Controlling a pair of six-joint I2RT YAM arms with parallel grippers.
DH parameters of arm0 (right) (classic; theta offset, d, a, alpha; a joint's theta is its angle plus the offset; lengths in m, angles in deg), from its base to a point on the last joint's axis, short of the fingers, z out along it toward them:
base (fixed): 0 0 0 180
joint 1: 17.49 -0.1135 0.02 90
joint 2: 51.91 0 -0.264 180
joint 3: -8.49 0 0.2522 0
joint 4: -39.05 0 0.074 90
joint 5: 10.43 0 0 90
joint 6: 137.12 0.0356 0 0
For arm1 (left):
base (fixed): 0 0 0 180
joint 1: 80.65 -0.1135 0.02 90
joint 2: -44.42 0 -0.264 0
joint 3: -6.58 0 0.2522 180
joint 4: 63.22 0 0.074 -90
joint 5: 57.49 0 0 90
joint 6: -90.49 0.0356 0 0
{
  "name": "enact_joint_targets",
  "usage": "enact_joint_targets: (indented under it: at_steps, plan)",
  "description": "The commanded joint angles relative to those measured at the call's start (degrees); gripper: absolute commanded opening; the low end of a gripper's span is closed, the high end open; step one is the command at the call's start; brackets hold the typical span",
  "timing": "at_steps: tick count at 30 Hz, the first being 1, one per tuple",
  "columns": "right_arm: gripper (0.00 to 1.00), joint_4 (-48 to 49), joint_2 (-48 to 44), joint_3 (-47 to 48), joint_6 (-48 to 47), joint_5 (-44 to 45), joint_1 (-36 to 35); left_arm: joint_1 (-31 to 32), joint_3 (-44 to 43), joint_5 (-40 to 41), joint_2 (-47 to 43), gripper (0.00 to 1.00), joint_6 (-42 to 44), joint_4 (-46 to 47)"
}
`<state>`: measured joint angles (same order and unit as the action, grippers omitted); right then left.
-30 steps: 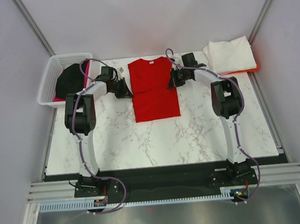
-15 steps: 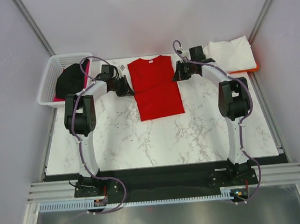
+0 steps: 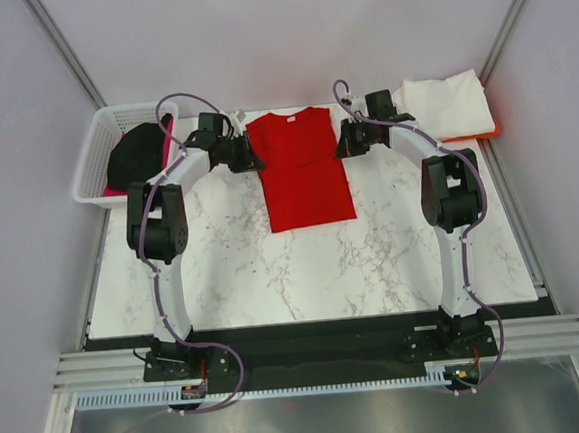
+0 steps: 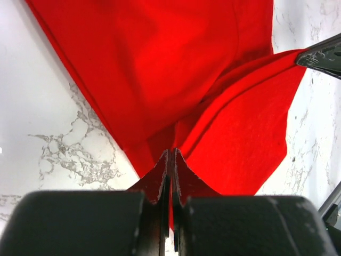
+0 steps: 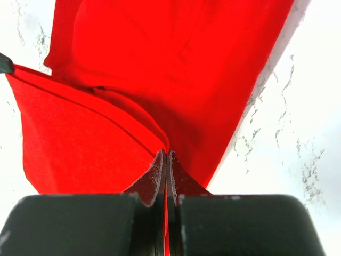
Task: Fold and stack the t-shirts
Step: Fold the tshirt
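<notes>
The bright red t-shirt [image 3: 303, 167] lies folded into a long strip at the back middle of the marble table [image 3: 303, 266], collar end away from me. My left gripper [image 3: 251, 157] is shut on its left edge about halfway along. In the left wrist view the pinched red cloth [image 4: 160, 69] rises into that gripper [image 4: 171, 152]. Across the shirt, my right gripper [image 3: 343, 144] is shut on the right edge. The right wrist view shows the red cloth [image 5: 176, 53] pinched in that gripper [image 5: 165, 153]. A white t-shirt [image 3: 443, 104] lies folded on an orange one [image 3: 490, 130] at the back right.
A white lattice basket [image 3: 95, 167] at the back left holds a black t-shirt [image 3: 134, 153] and a pink one [image 3: 168, 134]. Grey walls close in the table on both sides and at the back.
The right gripper moved back and to the right with the shirt's edge, shifting the red shirt slightly right. The left gripper then moved back along the left edge toward the collar end.
</notes>
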<state>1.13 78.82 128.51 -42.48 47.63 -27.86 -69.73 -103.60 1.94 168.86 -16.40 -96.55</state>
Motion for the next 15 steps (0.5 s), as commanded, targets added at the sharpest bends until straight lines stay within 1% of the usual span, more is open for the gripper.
enact_joint_targets:
  at_steps: [1,3,4,5,6,7,8,9,10,11,12,14,15]
  plan:
    - [0.00,1.05,1.18,3.08,-1.39,1.27,0.26,0.42,-2.72,0.76,0.89,0.02,3.26,1.38]
    - [0.01,1.13,1.62,3.51,-1.39,1.97,0.26,0.51,-3.24,1.65,1.33,0.02,3.35,1.12]
    - [0.06,1.22,1.89,3.52,-1.48,2.67,0.18,0.68,-3.51,4.35,1.59,0.03,3.18,0.94]
    - [0.26,1.14,1.98,3.78,-1.65,3.46,0.09,0.77,-3.68,6.64,1.68,0.13,2.83,0.33]
    - [0.34,0.96,1.98,4.22,-1.66,5.56,0.17,0.86,-4.12,8.49,1.33,0.20,2.65,-0.11]
    - [0.39,0.79,1.11,4.22,-1.83,7.58,0.09,0.86,-4.12,11.12,-0.15,0.26,2.56,-0.98]
    - [0.42,-0.09,0.23,4.05,-2.09,8.64,0.52,0.86,-3.86,12.45,-1.73,0.39,2.30,-1.52]
    - [0.43,-0.53,-1.78,3.26,-2.27,8.30,1.14,0.77,-2.90,13.85,-3.14,0.46,1.51,-2.04]
    - [0.44,-0.88,-2.85,2.38,-1.92,7.61,1.84,0.68,-2.02,15.17,-6.63,0.52,-0.32,-3.53]
    - [0.45,-1.41,-4.16,1.07,-1.48,6.64,3.41,0.68,-0.80,15.01,-8.50,0.60,-0.78,-4.06]
    - [0.46,-1.94,-5.39,-2.16,-1.13,4.98,4.21,0.68,2.61,14.49,-10.25,0.65,-1.30,-4.59]
    - [0.47,-4.91,-8.91,-5.95,-2.35,-1.17,6.23,0.68,6.32,10.54,-15.34,0.67,-3.85,-5.12]
    - [0.47,-6.76,-10.40,-9.11,-3.58,-3.10,6.68,0.77,10.42,8.79,-16.94,0.67,-4.55,-4.95]
